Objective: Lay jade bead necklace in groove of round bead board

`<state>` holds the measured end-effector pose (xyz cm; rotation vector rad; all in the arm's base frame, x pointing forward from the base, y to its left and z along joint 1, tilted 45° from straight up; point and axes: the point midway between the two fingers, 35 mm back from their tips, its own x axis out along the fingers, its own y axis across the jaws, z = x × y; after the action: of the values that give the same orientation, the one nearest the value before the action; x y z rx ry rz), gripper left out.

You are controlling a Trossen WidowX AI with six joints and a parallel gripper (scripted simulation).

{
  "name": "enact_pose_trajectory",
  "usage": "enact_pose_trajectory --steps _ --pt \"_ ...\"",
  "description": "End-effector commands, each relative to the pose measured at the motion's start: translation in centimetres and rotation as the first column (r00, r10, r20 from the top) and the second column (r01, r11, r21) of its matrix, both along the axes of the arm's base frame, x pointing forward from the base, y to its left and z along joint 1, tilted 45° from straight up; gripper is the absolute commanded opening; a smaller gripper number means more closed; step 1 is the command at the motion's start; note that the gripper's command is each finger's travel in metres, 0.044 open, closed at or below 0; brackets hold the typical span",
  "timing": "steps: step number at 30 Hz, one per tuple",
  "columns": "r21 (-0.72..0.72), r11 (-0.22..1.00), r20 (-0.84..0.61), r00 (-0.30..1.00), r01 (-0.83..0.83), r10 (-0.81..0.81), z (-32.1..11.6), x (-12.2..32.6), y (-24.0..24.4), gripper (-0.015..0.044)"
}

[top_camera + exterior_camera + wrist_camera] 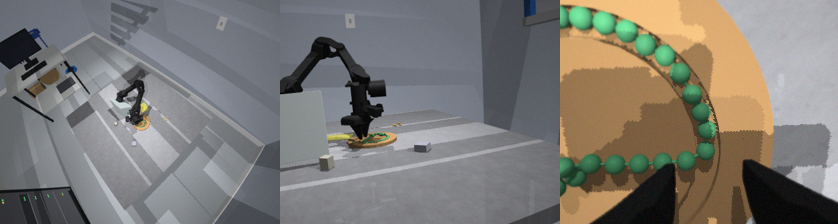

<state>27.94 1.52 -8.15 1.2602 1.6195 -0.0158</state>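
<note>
The round orange-brown bead board point(148, 126) point(375, 145) point(746, 100) lies flat. The jade bead necklace point(381, 134) point(664, 55) lies on it as green beads. In the wrist view, its upper beads follow the curved groove down the right side. At the lower right the strand turns sharply and runs left, inside the groove's circle, to a bunch at the left edge. The groove below that turn is bare. My gripper point(363, 137) point(708, 170) points down low over the board, partly open, its fingertips beside the turn, with no bead visible between them. The left fingertip overlaps the strand's lower edge in view.
A pale upright panel point(121, 106) point(302, 127) and a yellow piece point(143, 107) point(339, 137) are near the board. A cream cube point(115, 124) point(327, 162), a lavender block point(134, 143) point(422, 147) and small orange bits point(165, 118) point(394, 125) lie around it.
</note>
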Motion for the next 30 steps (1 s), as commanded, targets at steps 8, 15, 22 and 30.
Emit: enact_pose_trajectory --steps 8,15,22,30 --pt "-0.377 0.707 0.600 0.424 -0.599 0.679 1.7 0.5 -0.9 0.0120" --pt "-0.531 0.555 0.638 0.129 -0.640 0.759 2.2 0.5 -1.1 0.0120" --pt "-0.654 0.428 0.620 -0.119 -0.624 0.775 2.4 0.5 -1.2 0.0120" --pt "-0.654 0.428 0.620 -0.119 -0.624 0.775 2.4 0.5 -1.2 0.0120"
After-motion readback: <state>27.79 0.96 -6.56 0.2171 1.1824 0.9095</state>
